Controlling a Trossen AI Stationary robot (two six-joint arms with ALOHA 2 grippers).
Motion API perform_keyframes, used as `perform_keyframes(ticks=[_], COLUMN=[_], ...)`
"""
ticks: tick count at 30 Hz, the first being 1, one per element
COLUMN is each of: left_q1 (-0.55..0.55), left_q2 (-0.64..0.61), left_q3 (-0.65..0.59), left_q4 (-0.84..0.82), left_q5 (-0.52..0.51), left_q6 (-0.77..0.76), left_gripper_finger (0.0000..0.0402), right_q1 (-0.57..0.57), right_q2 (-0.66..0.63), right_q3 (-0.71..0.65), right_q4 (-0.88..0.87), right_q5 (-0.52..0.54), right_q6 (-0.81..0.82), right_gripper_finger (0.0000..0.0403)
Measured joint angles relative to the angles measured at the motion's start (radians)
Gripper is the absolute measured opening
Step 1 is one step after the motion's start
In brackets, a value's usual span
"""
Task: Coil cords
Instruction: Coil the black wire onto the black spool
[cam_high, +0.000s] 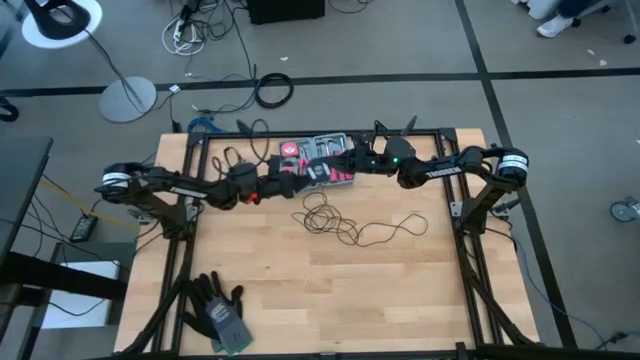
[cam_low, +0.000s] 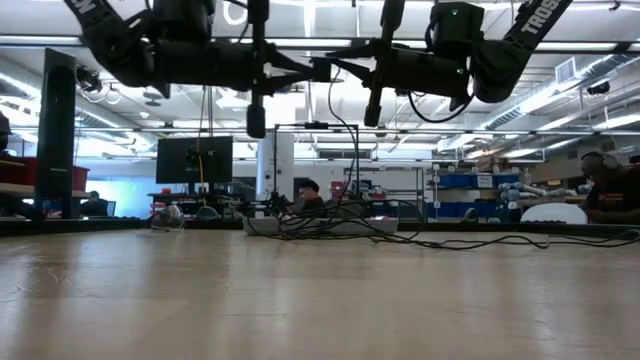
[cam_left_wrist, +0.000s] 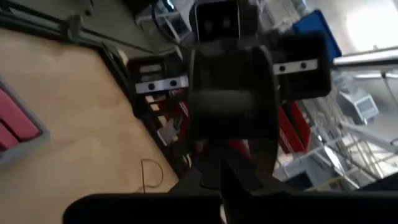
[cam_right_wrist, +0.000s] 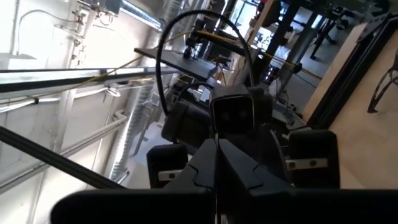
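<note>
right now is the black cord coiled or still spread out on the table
Spread out: the cord lies in a loose tangle, with a tail trailing across the table toward the right arm's side.

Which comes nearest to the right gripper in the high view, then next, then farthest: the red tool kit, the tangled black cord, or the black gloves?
1. Red tool kit, at the table's far edge, directly beneath the right gripper.
2. Black cord, loose mid-table, nearer the front.
3. Black gloves, at the front left corner.

Even overhead light on the pale wood surface (cam_high: 330, 290), faint shadows, low view backlit — ceiling strips glaring, arms silhouetted, left wrist view motion-blurred — bright window glare beyond its gripper (cam_left_wrist: 221, 186)
</note>
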Motion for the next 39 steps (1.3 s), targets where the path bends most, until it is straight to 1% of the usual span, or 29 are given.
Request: perform_keyframes(ticks=[4,9,13,21,28,31,35,39], left_q1=[0.005,0.008,0.020,0.021,0.020,0.020,0.016,0.006], left_q2=[0.034,0.036,0.036,0.036,0.035,0.035,0.035,0.035], left_q3=[0.021,0.022,0.022,0.017,-0.050,-0.092,-0.145,-0.196], left_q4=[0.007,0.007,0.009,0.009,0.009,0.045,0.137,0.161], left_q5=[0.004,0.012,0.049,0.084,0.102,0.094,0.092,0.082], left_q6=[0.001,0.029,0.044,0.075,0.109,0.110,0.124,0.130], left_gripper_finger=[0.0001,0.0001,0.0001,0.0000,0.0000,0.0000,0.0000,0.0000], right_q1=[0.000,0.001,0.001,0.002,0.002,0.009,0.017,0.029], right_q2=[0.000,0.000,0.000,0.000,0.000,0.000,0.000,0.000], right_q3=[0.000,0.000,0.000,0.000,0.000,0.000,0.000,-0.008], right_q4=[-0.004,-0.003,-0.001,0.031,0.060,0.051,0.037,-0.070], right_q5=[-0.006,-0.016,-0.019,-0.032,-0.132,-0.137,-0.129,-0.130], right_q6=[-0.001,-0.002,-0.010,-0.018,-0.050,-0.083,-0.131,-0.182], right_gripper_finger=[0.0006,0.0013,0.0017,0.0028,0.0031,0.0028,0.0021,0.0010])
